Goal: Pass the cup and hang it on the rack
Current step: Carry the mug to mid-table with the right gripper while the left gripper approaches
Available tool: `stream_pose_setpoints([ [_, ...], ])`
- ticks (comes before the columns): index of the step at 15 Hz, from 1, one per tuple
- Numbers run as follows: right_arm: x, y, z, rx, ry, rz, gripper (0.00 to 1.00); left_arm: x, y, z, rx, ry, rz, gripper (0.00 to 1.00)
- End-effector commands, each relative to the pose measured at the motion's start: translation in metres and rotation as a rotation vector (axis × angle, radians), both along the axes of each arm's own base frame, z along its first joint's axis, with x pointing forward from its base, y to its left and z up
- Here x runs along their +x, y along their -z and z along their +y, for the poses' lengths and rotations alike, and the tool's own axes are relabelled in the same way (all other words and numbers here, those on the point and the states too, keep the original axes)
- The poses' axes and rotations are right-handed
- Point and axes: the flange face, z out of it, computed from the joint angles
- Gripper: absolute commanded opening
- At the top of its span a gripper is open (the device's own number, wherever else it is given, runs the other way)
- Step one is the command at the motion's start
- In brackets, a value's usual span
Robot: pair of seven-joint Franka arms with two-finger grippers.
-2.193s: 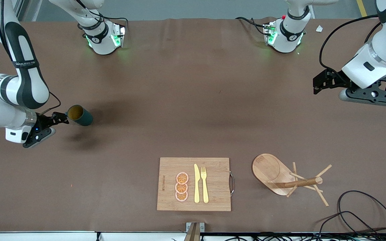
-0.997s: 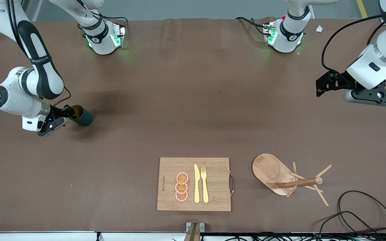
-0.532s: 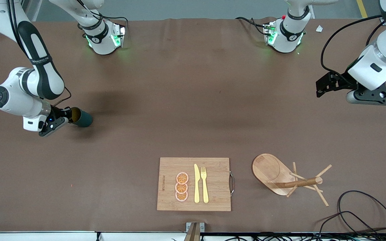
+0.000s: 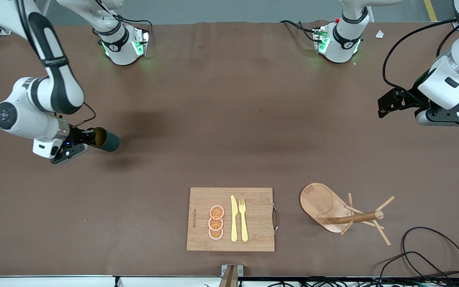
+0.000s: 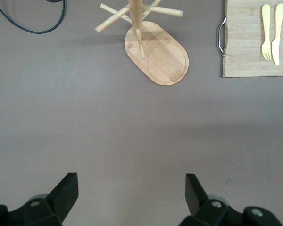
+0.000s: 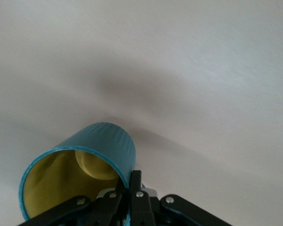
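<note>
The teal-green cup (image 4: 106, 140) with a mustard-yellow inside is held on its side above the table at the right arm's end. My right gripper (image 4: 92, 137) is shut on its rim, one finger inside and one outside; the right wrist view shows the cup (image 6: 96, 153) and the pinching gripper (image 6: 130, 184). The handle is hidden. The wooden rack (image 4: 343, 213) stands near the front camera toward the left arm's end; it also shows in the left wrist view (image 5: 153, 47). My left gripper (image 4: 385, 104) is open and empty, waiting in the air over bare table at the left arm's end, its jaws wide apart (image 5: 131, 190).
A bamboo cutting board (image 4: 253, 219) with a yellow knife, fork and orange slices lies near the front camera, beside the rack. A black cable (image 4: 432, 255) loops at the table corner near the rack. The arm bases (image 4: 124, 44) stand along the table's edge farthest from the camera.
My right gripper has carried the cup a little toward the table's middle, still held. My left gripper has barely moved and stays open.
</note>
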Motion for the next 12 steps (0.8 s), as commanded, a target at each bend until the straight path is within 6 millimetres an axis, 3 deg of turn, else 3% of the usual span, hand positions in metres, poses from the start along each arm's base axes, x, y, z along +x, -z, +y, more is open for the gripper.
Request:
stream_pose_setpoints([
  [1,-0.012,-0.018,0.072,0.023,0.126,0.012,0.00,0.000,-0.003,0.002,0.015,-0.012,-0.010,1.00],
  [6,-0.023,-0.034,0.206,0.044,0.310,-0.006,0.00,0.000,-0.001,0.010,0.018,-0.024,-0.006,1.00],
  [12,-0.033,-0.027,0.389,0.029,0.468,-0.006,0.00,0.004,0.004,0.007,0.015,-0.038,-0.004,1.00],
])
